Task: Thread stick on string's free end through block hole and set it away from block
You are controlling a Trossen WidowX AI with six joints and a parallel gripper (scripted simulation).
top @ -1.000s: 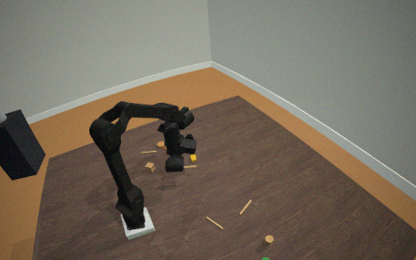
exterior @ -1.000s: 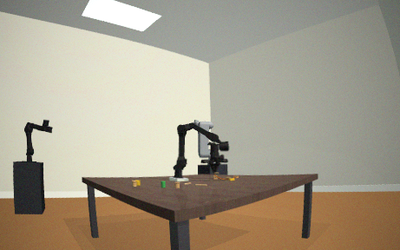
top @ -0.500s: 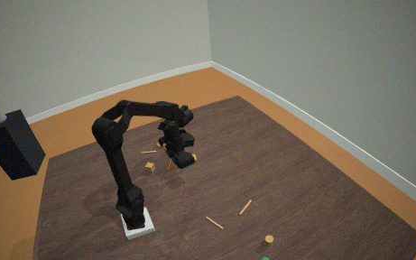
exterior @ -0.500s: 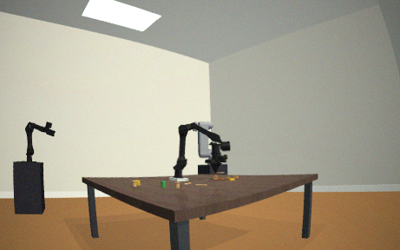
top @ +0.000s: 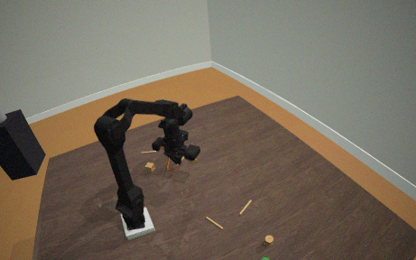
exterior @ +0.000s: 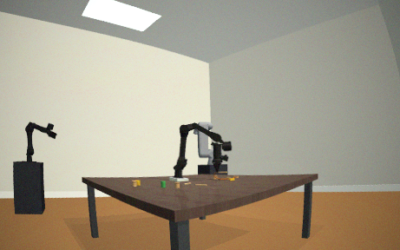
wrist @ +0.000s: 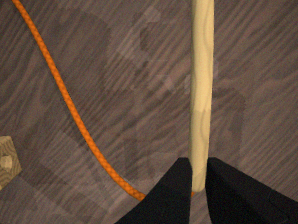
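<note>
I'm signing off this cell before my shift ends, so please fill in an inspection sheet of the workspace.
Surface: dark wood-grain table.
Job's things: string stick clamped by one end in the tool; orange string not threaded; wooden block on the table; button unclear.
Clutter: loose sticks, wooden cylinder, green object.
Tool: shut on the string stick.
Cables: nothing seen.
Surroundings: plain walls, orange floor, other arms on dark pedestals.

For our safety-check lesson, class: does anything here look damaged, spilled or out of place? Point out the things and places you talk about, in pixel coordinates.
Nothing stands out: the gripper [top: 175, 162] [exterior: 217, 170] [wrist: 196, 168] grips a wooden stick [wrist: 201, 90], and the orange string [wrist: 75, 112] shows no visible fraying.
</note>
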